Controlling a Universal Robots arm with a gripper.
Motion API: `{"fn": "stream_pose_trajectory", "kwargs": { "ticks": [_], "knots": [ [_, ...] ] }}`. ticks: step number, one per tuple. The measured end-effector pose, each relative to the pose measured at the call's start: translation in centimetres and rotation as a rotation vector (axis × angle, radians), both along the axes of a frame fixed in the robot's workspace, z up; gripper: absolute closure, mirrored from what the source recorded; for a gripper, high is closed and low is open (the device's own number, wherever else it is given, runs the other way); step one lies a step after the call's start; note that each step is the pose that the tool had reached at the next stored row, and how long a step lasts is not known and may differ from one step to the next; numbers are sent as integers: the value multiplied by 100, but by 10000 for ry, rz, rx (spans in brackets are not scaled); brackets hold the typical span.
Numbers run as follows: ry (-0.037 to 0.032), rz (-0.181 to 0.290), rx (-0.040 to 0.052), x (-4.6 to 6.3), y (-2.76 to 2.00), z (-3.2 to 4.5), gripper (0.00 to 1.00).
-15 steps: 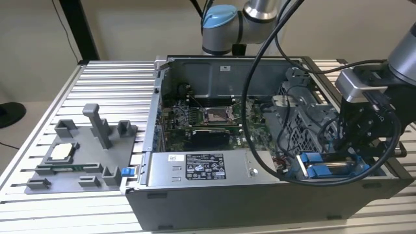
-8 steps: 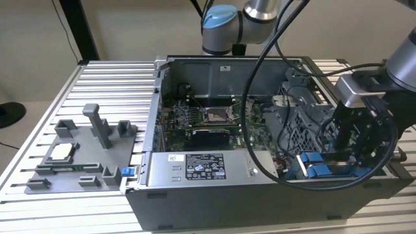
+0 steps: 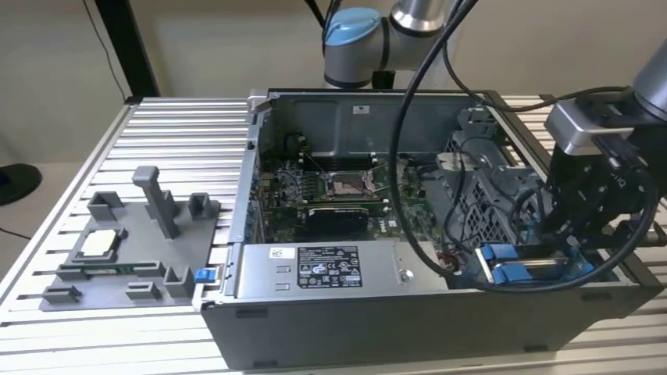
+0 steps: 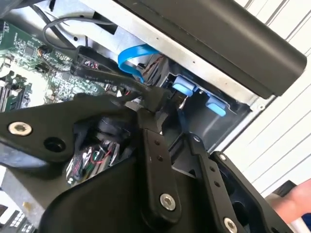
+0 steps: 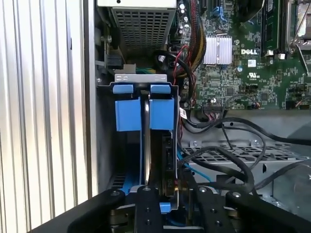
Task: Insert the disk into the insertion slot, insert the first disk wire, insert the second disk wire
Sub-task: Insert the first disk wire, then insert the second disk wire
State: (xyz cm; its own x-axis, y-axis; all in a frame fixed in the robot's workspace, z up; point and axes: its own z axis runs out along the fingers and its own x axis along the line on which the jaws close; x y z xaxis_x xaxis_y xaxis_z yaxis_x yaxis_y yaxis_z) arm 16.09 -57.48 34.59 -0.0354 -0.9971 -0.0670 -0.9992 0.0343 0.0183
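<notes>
Arm (image 3: 599, 168) angles down into the grey computer case (image 3: 365, 324) at the exterior view's right, black gripper (image 4: 163, 104) open beside the blue-framed silver disk (image 5: 161, 114), seated in its grey blue-railed slot (image 5: 104, 145).

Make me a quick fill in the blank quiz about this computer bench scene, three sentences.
1. The plastic tabs on the insertion slot, near the pincer, are ____.
2. The grey fixture tray sits on the slatted table at the exterior view's ____ of the computer case.
3. The motherboard inside the case is ____.
Missing words: blue; left; green.
</notes>
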Motion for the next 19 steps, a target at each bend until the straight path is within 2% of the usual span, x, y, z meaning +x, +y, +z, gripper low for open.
{"fn": "stream_pose_trajectory", "kwargs": {
  "ticks": [9, 10, 14, 19],
  "knots": [
    [0, 0, -11, 0, 10, 394, 0],
    [-1, 2, -15, 0, 18, 416, 0],
    [11, 3, -146, 31, 83, 415, 0],
    [12, 3, -223, 118, 155, 407, 0]
  ]
}}
